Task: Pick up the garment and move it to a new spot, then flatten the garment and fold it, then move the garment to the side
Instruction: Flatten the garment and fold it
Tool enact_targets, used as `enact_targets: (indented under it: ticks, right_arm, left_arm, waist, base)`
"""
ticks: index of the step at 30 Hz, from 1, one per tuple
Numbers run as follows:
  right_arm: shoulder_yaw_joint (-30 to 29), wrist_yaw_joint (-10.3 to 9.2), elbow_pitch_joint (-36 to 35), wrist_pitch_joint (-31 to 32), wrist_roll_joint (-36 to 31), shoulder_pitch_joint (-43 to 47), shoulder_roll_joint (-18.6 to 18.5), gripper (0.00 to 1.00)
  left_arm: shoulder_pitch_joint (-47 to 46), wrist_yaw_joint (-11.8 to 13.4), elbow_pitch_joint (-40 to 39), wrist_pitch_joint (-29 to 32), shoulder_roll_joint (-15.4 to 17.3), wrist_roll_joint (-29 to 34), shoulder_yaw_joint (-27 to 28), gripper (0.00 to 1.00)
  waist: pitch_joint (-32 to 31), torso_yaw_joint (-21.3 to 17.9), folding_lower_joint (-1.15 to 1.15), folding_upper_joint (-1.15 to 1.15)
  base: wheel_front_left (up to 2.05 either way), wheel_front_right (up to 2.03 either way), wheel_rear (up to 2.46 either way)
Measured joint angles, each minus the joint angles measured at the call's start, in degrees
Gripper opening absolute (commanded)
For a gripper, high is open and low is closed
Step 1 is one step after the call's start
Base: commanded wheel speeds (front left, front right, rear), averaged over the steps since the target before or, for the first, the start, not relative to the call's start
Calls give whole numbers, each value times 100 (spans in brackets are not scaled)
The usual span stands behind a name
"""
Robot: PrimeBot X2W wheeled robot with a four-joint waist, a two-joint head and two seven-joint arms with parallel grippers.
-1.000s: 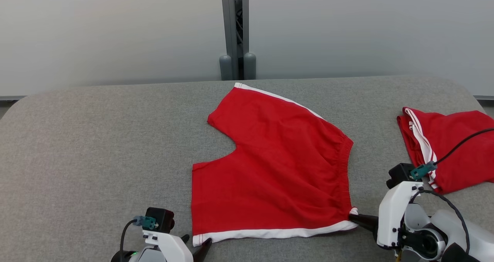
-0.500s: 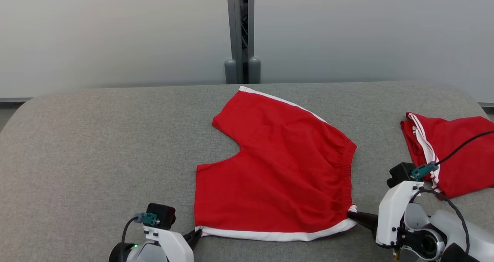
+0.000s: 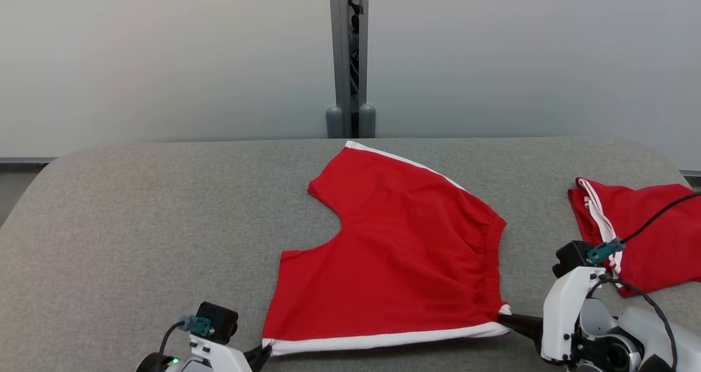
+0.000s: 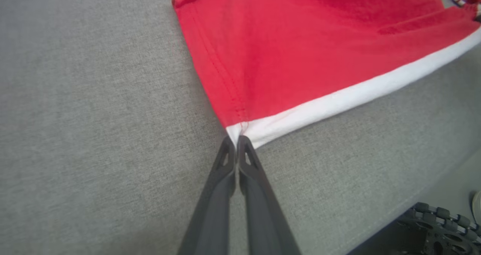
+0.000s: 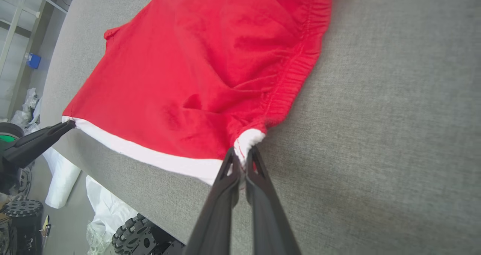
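Two corners of the red shorts (image 3: 394, 251) on the desk (image 3: 137, 224) are pinched: we clamp left gripper (image 4: 236, 140) jaws on the hem, right gripper (image 5: 243, 153) jaws at the waistband.

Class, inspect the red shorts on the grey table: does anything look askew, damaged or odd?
Nothing damaged. The red shorts are not quite flat: puckered folds run beside the waistband near the right gripper, which pinches that corner.
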Motion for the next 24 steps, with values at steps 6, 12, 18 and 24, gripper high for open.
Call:
enact_targets:
  ticks: [6, 12, 18, 24]
  right_arm:
    - [56, 0, -153, 296, 78, 16, -142, 0]
    - [125, 0, -421, 804, 328, 161, -352, 0]
    - [51, 0, -649, 875, 427, 229, -465, 0]
    - [-110, 0, -720, 621, 424, 207, -457, 0]
  left_arm:
    - [198, 3, -547, 370, 348, -30, -118, 0]
    - [439, 97, -1263, 900, 838, -207, -175, 0]
    - [528, 310, -1831, 970, 1077, -344, -30, 0]
    - [448, 466, -2091, 786, 1121, -424, 243, 0]
  waist:
    - [-74, -15, 0, 0]
    - [-124, -4, 0, 0]
    - [-102, -3, 0, 0]
    - [-30, -69, 0, 0]
  base:
    - [0, 0, 0]
    - [0, 0, 0]
    - [0, 0, 0]
    - [0, 0, 0]
